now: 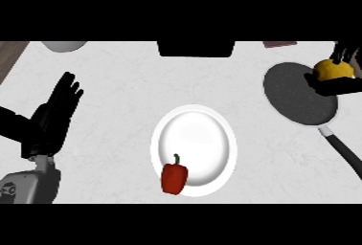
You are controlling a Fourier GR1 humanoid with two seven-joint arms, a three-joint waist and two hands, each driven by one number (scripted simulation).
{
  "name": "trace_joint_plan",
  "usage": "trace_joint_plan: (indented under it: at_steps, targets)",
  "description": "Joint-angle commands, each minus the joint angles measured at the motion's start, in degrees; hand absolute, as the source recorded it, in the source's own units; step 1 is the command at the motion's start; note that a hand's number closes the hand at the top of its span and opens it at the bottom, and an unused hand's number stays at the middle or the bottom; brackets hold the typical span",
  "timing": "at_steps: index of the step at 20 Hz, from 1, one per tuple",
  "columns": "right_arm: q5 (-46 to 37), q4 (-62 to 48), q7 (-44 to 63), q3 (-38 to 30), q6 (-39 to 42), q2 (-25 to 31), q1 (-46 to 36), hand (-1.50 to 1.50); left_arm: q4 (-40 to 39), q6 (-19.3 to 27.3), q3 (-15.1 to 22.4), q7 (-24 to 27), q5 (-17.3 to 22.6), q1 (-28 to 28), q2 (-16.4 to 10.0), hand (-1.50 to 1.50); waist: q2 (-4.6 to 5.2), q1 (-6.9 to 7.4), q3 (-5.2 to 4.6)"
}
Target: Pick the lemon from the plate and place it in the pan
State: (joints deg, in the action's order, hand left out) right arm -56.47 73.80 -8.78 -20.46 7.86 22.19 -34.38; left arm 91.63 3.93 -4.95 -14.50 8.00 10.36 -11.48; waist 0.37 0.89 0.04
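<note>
Right hand (332,86) fingers curled round lemon (333,69), over right rim of pan (297,98), near far right corner of white marbled counter (120,81). Left hand (56,110) flat-fingered, resting at left edge. Plate (194,139) mid-counter, red pepper (174,178) on near rim. Black box (196,49) at far edge.

Bright even light, pale counter (106,158), soft grey shading inside white plate (201,134)
</note>
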Motion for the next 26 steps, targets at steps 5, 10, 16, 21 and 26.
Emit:
trace_joint_plan:
  at_steps: [5,10,16,21,26]
  targets:
    - [1.5,-29.6,-16.7,-2.3,-11.9,3.7,-7.5,1.5,-3.3,0.7,1.9,2.8,-1.9,1.1,2.7,0.0,0.46,0.88,0.06]
    - [-3.3,-43.3,-16.9,-1.1,-20.2,4.1,-12.0,1.5,-1.2,-1.0,1.7,2.7,-1.1,-1.9,2.1,0.0,0.47,1.62,0.06]
    - [-0.3,-53.4,-10.9,-5.4,-14.0,6.5,-13.9,-1.5,1.7,0.6,2.0,-1.4,-1.2,1.4,2.3,0.0,0.61,1.9,0.14]
    - [1.8,-59.1,-18.9,-6.9,-13.6,7.8,-15.1,-1.5,-1.6,1.0,3.4,1.7,-3.1,1.4,4.0,0.0,0.75,1.62,0.16]
    - [9.9,-59.3,-27.2,-14.2,-11.6,9.8,-14.0,-1.5,-0.6,0.8,1.9,-0.3,-1.6,2.4,3.1,0.0,0.7,1.37,0.24]
